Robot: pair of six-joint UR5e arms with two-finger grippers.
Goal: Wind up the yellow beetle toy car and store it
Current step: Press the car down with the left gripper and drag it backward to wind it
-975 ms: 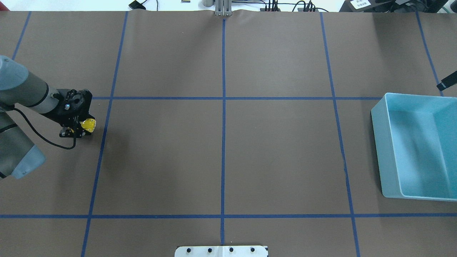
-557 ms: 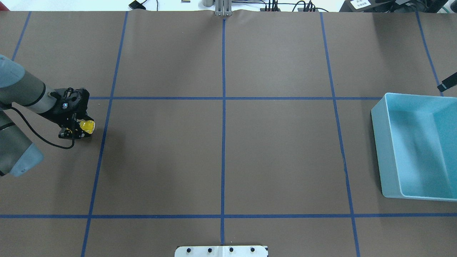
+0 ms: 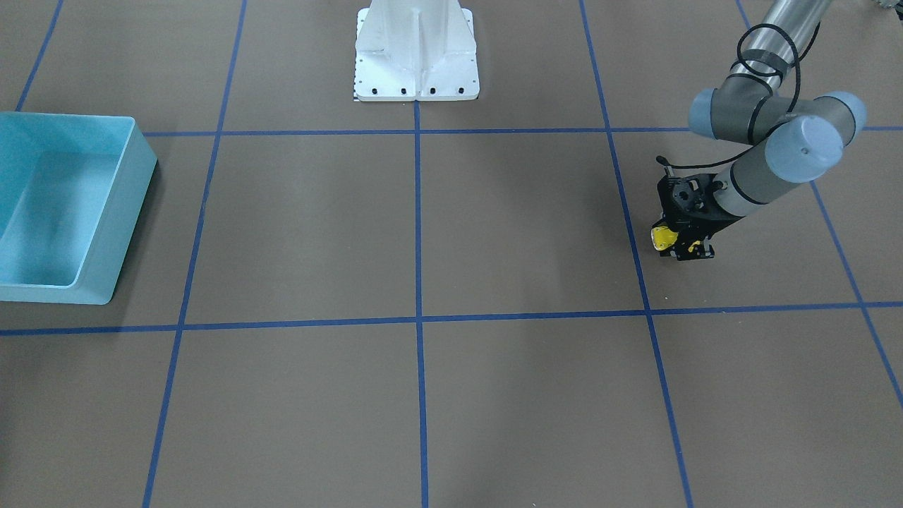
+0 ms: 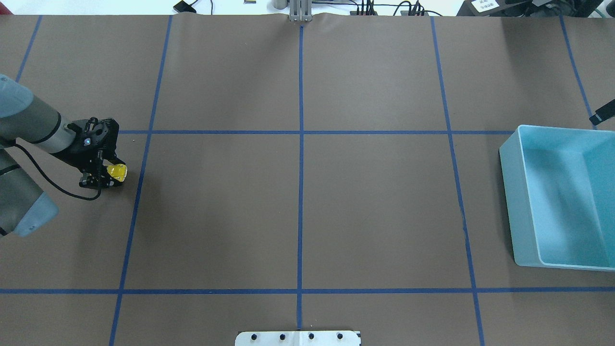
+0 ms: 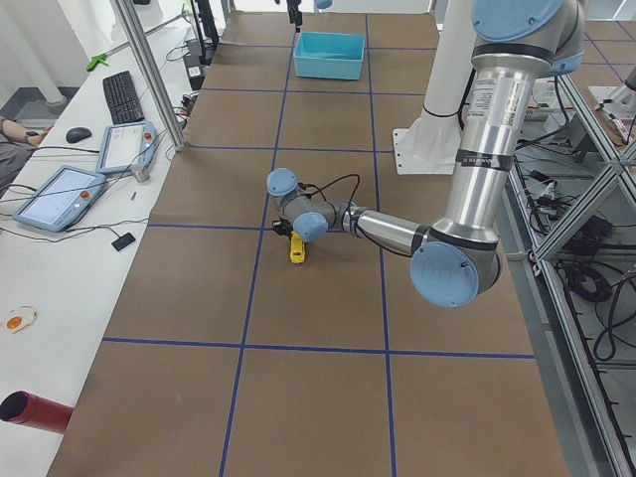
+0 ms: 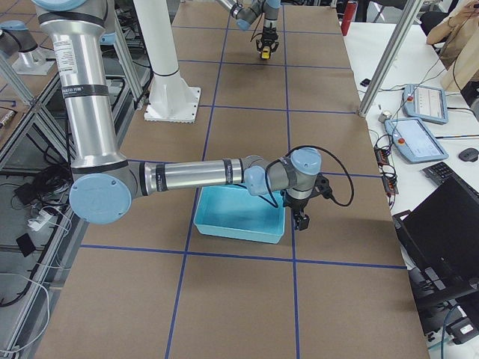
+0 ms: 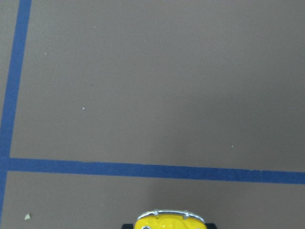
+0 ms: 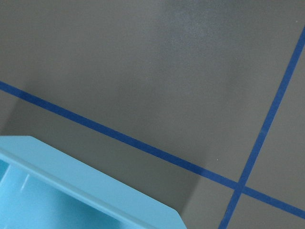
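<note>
Yellow beetle toy car (image 4: 117,171), glossy, rounded, clamped in left gripper (image 4: 111,175), right gripper (image 6: 301,221) jaws impossible to tell

Both arms look the same make. The left arm (image 3: 748,185) is a silvery-grey tube with rounded joints closed by pale blue caps (image 3: 804,149); a thin black cable (image 4: 67,193) trails along it; the left gripper (image 3: 679,248) is black and boxy, with a tiny blue light (image 4: 88,142) on its housing. The right arm (image 6: 191,176) has black bands and lettering too small to read; its own black cable (image 6: 350,187) curls at the wrist. Between them stands a white pedestal (image 3: 416,42), its foot plate dotted with dark screws (image 3: 403,90).
</note>
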